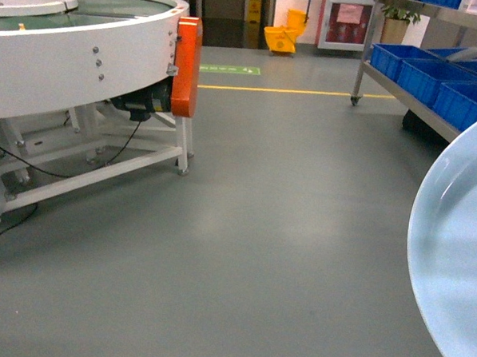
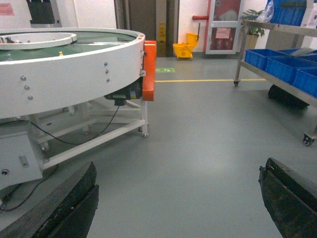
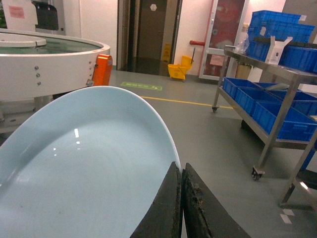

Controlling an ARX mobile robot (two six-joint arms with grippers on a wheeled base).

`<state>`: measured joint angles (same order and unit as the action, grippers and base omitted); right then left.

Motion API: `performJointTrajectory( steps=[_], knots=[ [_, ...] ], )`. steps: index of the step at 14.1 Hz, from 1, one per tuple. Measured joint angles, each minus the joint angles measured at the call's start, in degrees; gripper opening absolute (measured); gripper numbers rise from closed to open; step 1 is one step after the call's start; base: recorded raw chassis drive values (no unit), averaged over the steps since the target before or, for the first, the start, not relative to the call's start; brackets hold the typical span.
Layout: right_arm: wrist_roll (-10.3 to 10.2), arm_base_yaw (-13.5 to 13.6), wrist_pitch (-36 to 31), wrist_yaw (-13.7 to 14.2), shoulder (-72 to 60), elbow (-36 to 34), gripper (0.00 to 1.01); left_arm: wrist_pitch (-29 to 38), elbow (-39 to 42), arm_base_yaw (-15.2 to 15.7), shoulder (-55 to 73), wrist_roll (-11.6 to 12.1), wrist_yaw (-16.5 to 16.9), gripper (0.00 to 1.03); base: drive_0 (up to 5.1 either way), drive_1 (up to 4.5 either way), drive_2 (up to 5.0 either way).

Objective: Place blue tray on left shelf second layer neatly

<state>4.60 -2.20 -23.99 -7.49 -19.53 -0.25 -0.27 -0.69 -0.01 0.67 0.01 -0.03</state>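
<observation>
- grey floor [image 1: 252,227] runs between a white round machine table [image 1: 77,50] on the left and a steel shelf [image 3: 277,79] on the right; a yellow mop bucket [image 1: 282,35] stands by the far wall
- shelf tiers hold dark blue crates [image 3: 267,106]; their contents cannot be made out, apart from a white item [image 3: 277,49] standing among the upper crates
- right gripper [image 3: 181,208]: fingers pressed nearly together, clamped on the rim of the blue tray [image 3: 84,168]
- left gripper [image 2: 178,203]: fingers set wide apart, nothing between them, floor visible in the gap
- blue tray: pale sky-blue, round, shallow, glossy, nothing in it, held above the floor, well apart from the shelf
</observation>
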Motion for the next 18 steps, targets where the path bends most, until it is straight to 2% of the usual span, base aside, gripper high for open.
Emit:
performJointTrajectory(
  steps=[18],
  knots=[
    [0.00,0.00,-0.07,-0.02,0.13,0.00,0.02,0.02,0.00,0.00,0.02,0.02,-0.07,0.98,0.2,4.55,-4.1]
  ],
)
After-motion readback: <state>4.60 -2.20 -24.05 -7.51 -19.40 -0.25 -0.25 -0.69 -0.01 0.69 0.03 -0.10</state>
